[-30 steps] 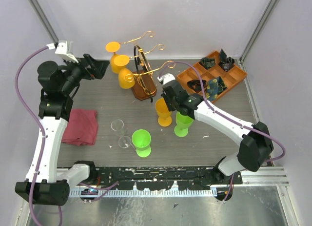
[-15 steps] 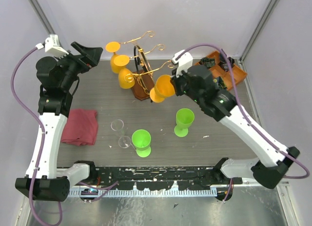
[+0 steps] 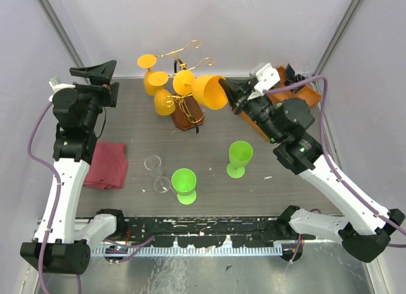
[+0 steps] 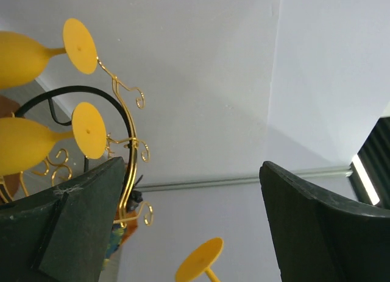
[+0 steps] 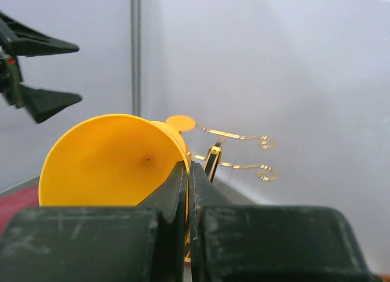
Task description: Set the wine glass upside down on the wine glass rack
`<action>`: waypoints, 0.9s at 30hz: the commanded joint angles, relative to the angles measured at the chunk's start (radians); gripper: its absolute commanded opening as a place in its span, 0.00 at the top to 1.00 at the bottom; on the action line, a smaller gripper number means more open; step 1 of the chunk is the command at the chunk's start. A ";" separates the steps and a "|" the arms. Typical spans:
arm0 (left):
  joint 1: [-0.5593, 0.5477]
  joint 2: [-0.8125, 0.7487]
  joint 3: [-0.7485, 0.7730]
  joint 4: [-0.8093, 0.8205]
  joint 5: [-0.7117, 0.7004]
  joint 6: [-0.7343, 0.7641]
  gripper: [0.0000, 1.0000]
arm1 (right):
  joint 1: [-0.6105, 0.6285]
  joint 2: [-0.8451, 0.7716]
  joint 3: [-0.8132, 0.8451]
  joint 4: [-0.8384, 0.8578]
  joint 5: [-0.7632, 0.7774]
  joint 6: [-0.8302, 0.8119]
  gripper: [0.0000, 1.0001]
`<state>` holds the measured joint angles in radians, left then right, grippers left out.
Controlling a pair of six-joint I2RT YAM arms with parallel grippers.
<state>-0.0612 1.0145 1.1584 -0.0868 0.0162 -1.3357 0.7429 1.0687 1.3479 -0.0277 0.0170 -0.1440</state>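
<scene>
The wine glass rack [image 3: 186, 115] has gold scroll arms, a dark hoop and a brown wooden base, and stands at the back middle. Two orange glasses [image 3: 153, 83] hang on its left side. My right gripper [image 3: 232, 94] is shut on the rim of an orange wine glass [image 3: 208, 91]. It holds the glass on its side in the air at the rack's right, foot toward the gold arms. In the right wrist view the fingers [image 5: 177, 187] pinch the rim of the glass [image 5: 103, 163]. My left gripper [image 3: 96, 79] is open and empty, raised left of the rack [image 4: 127, 142].
Two green glasses [image 3: 239, 158] [image 3: 184, 183] and one clear glass [image 3: 153, 164] stand on the table in front. A red cloth [image 3: 105, 164] lies at the left. An orange compartment tray [image 3: 307, 101] sits at the back right, behind my right arm.
My right gripper lifted the orange glass off the table, raised it and tipped it sideways beside the rack's arms. My left gripper turned nearly in place, left of the rack.
</scene>
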 commanded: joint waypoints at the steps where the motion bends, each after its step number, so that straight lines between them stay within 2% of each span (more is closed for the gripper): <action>1: -0.002 -0.056 0.010 -0.058 -0.087 -0.210 0.01 | -0.001 0.002 -0.167 0.523 0.042 -0.123 0.99; 3: -0.002 -0.078 0.004 -0.069 -0.107 -0.228 0.01 | -0.001 0.039 -0.190 0.622 0.060 -0.133 0.99; 9: -0.003 -0.105 -0.034 -0.069 -0.091 -0.306 0.01 | 0.021 0.177 -0.146 0.760 0.020 -0.137 0.99; 15: -0.011 -0.091 -0.069 -0.068 -0.032 -0.333 0.02 | 0.066 0.310 -0.066 0.828 0.020 -0.182 0.99; 19: -0.014 -0.080 -0.095 -0.030 0.000 -0.355 0.07 | 0.091 0.373 -0.022 0.858 -0.005 -0.183 0.99; 27: -0.016 -0.068 -0.094 0.009 0.035 -0.358 0.12 | 0.144 0.486 0.010 0.942 -0.021 -0.231 0.99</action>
<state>-0.0750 0.9520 1.0645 -0.1360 0.0174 -1.6817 0.8570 1.5200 1.3022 0.7826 0.0124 -0.3256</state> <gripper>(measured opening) 0.884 0.042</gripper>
